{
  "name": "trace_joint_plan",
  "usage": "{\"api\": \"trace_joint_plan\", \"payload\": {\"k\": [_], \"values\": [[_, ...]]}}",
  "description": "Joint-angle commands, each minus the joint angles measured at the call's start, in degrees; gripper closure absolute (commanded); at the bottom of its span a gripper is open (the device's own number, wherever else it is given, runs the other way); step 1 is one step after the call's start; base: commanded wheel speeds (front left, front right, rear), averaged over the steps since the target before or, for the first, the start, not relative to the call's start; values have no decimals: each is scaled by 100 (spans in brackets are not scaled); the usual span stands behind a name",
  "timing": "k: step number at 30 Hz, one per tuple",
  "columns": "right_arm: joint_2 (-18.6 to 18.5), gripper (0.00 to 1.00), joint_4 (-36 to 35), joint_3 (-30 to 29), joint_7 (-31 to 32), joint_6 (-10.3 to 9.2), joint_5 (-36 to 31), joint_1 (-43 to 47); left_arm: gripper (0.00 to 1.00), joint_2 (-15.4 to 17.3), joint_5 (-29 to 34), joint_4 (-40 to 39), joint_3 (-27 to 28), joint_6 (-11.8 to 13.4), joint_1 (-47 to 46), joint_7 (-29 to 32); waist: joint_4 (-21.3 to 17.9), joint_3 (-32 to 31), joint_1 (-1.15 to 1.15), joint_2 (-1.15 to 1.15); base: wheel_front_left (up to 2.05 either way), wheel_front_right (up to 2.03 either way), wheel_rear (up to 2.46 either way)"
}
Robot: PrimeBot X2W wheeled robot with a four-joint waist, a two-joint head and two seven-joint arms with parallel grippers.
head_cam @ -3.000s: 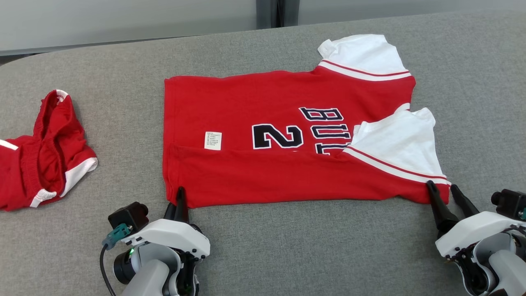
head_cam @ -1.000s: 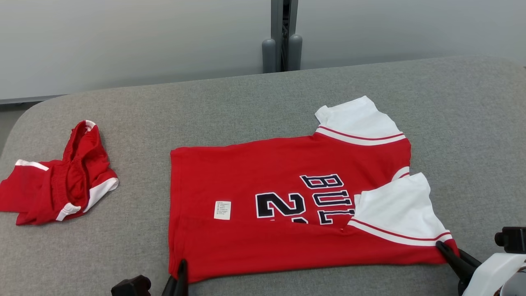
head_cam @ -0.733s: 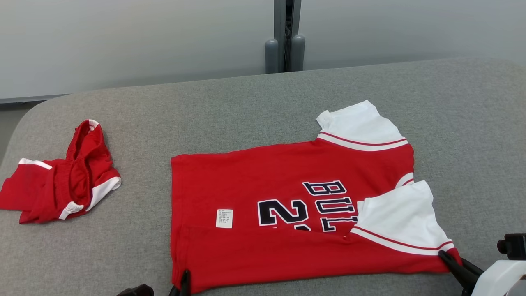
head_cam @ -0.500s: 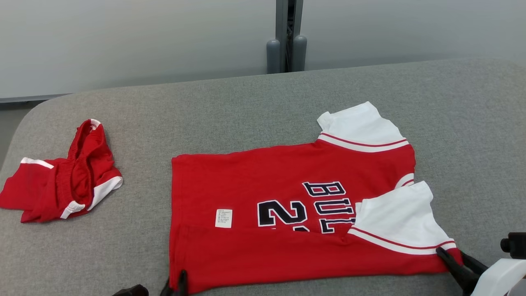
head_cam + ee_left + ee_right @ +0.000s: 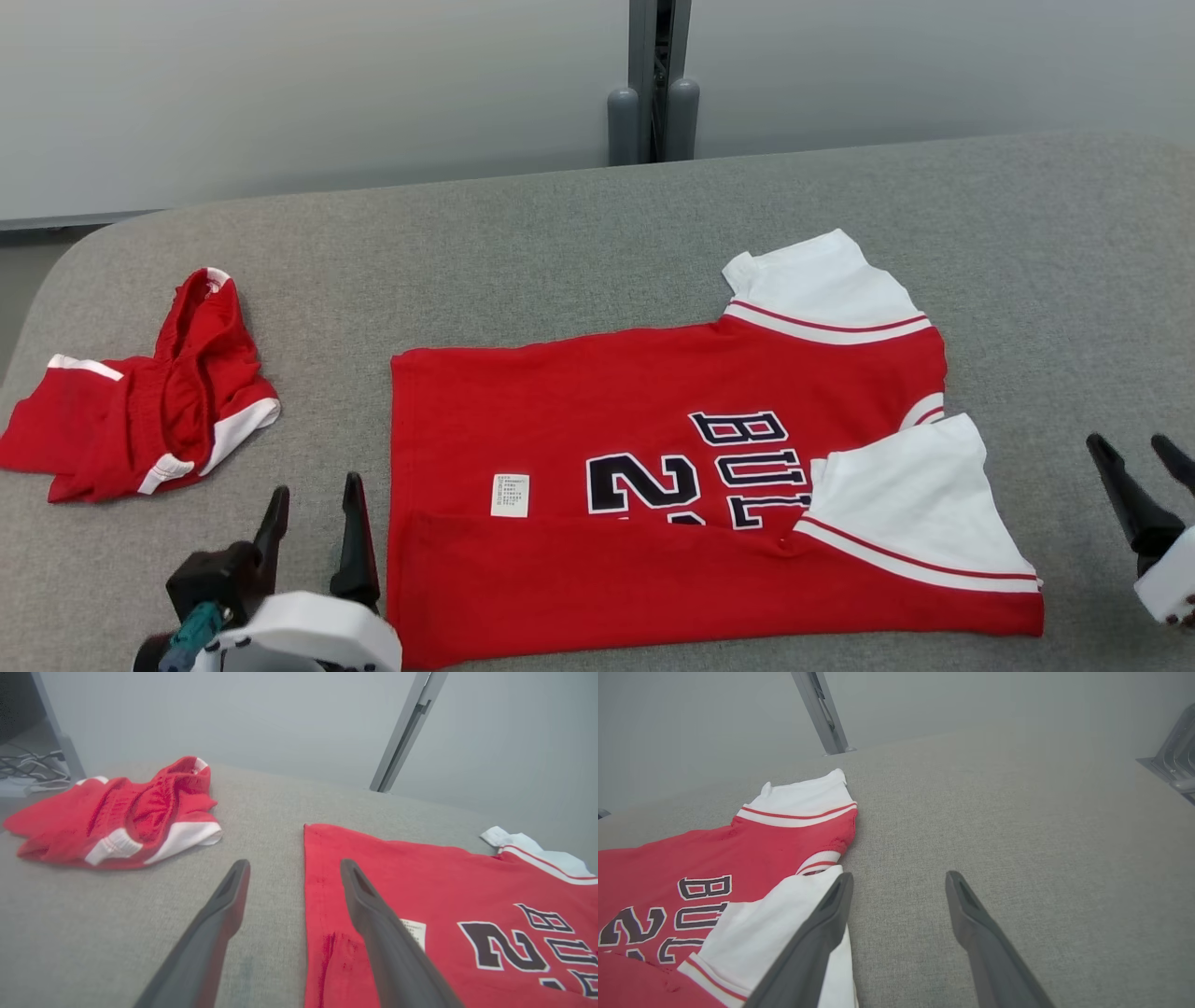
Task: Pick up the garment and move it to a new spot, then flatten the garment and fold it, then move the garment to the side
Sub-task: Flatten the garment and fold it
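Nearest, the left end effector (image 5: 315, 492) stands with its two dark fingers spread wide and empty just beside the near left corner of the garment (image 5: 653, 448). The right end effector (image 5: 1128, 446) is likewise spread and empty, a little off the garment's near right corner. The garment, a red jersey with white sleeves, lies flat in the middle of the grey worktop (image 5: 560, 252), its near long edge folded over onto the black number beside a small white label (image 5: 510, 495). Farther left, well apart, sit crumpled red shorts (image 5: 159, 411), and a grey post (image 5: 653, 93) rises beyond the far edge.
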Motion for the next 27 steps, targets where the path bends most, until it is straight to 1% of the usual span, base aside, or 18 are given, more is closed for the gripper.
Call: {"api": "trace_joint_plan", "payload": {"k": [1,3,6,7,9,11,14,17,20,23,27], "values": [[35,0,-19,-59,-77,-2,-108,-101,0,51,100,-37,22,-15,-160,-40,-1,24,0,0,0,0,0],[113,0,-82,-198,-259,-2,-434,-308,0,132,358,-118,-50,-68,-427,-79,-23,81,0,0,0,0,0],[377,0,-261,-347,-490,-2,-732,-619,0,128,561,-156,-82,-64,-736,-107,-81,209,0,0,0,0,0],[411,0,-313,-344,-583,-2,-854,-713,0,122,602,-135,-92,-69,-847,-112,-97,263,0,0,0,0,0],[450,0,-378,-327,-851,-3,-1112,-917,0,70,660,-61,-97,-107,-1064,-126,-109,380,0,0,0,0,0],[591,0,-393,-350,-1132,-2,-1291,-1091,0,12,712,52,-97,-165,-1262,-137,-121,476,0,0,0,0,0],[760,0,-367,-399,-1369,-2,-1582,-1312,0,-85,814,204,-126,-260,-1447,-159,-149,586,0,0,0,0,0],[960,0,-306,-358,-1464,-2,-1862,-1442,0,-190,909,382,-95,-312,-1555,-165,-174,641,0,0,0,0,0],[1119,0,-230,-299,-1499,-2,-2003,-1513,0,-302,977,544,18,-350,-1623,-165,-190,679,0,0,0,0,0],[1194,0,-166,-227,-1515,-2,-2056,-1571,0,-430,1067,653,124,-395,-1619,-166,-195,732,0,0,0,0,0],[1192,0,-50,-168,-1508,-2,-2004,-1722,0,-465,1188,839,186,-436,-1725,-168,-183,876,0,0,0,0,0]]}}
